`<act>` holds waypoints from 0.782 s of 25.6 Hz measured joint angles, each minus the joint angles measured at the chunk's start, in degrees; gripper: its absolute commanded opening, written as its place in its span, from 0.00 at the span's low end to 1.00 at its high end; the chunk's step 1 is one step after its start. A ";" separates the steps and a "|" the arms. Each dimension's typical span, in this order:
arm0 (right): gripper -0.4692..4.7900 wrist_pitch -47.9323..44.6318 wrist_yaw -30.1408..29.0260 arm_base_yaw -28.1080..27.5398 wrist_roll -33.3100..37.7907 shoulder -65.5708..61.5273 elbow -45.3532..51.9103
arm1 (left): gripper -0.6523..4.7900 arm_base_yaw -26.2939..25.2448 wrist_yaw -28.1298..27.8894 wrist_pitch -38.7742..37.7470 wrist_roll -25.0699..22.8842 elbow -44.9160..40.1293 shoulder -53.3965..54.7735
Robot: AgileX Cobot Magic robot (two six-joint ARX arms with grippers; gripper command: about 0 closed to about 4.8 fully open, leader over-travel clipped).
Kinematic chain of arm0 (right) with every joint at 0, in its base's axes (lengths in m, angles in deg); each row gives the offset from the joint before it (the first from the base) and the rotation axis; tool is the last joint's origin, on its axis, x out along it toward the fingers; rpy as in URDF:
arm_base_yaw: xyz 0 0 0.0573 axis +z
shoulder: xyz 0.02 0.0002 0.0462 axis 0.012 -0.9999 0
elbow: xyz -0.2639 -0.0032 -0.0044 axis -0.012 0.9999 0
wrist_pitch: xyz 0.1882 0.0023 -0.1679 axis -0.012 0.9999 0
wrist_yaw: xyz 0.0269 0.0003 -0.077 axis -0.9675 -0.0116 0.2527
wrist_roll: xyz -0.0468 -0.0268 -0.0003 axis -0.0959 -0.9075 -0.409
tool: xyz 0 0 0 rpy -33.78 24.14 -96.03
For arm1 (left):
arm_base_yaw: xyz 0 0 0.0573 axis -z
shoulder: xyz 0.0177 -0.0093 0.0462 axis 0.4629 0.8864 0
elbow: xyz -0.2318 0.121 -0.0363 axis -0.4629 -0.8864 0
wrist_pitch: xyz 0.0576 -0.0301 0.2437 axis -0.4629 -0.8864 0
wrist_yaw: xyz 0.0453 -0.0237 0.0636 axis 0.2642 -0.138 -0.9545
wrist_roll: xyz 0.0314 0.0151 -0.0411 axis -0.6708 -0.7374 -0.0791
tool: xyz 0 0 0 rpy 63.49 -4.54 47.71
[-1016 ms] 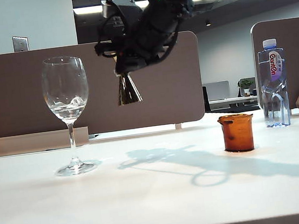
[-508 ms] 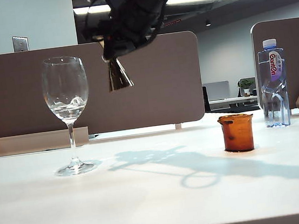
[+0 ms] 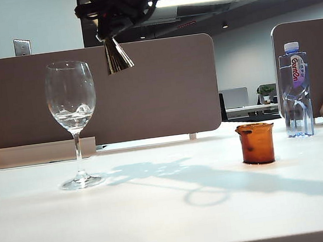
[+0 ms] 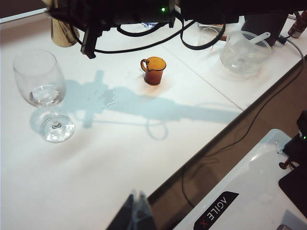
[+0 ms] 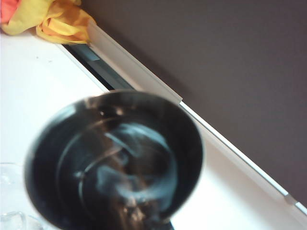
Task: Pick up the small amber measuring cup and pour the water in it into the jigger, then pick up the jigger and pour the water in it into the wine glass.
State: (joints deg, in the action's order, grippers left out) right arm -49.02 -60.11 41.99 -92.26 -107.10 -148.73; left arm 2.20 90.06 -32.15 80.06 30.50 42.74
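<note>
While the near part of the worktop (image 3: 173, 214) lies bare apart from the arm's shadow, the small amber measuring cup (image 3: 256, 143) stands upright to the right, well apart from the wine glass (image 3: 74, 123), which stands upright to the left with a little water (image 3: 72, 115) low in its bowl. Above and just to the right of the glass rim hangs the jigger (image 3: 116, 55), tilted slightly, its upper part lost in the dark right gripper (image 3: 115, 21), whose jaws are nearly closed and appear clamped on it; the right wrist view looks straight into the jigger's dark cone, too blurred to show liquid. Of the left gripper (image 4: 139, 211) only a blurred tip shows low in the left wrist view, parked off the worktop's near edge, and it is shut on nothing. Further back stand a water bottle (image 3: 296, 90) and the grey partition (image 3: 164, 91). The step in hand looks like the second pour. To do it well, the jigger's lip should come over the middle of the bowl before tipping, then roll slowly so the thin stream falls inside the rim; clipping the rim of so tall and thin-stemmed a glass could topple it.
</note>
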 measured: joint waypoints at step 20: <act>0.09 1.20 3.80 0.68 -12.63 -2.14 -0.37 | 0.12 0.00 0.00 0.00 0.02 0.00 0.00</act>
State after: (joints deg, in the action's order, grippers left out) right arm -47.82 -56.31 42.66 -104.89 -109.24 -149.10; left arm 2.20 90.06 -32.15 80.08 30.50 42.74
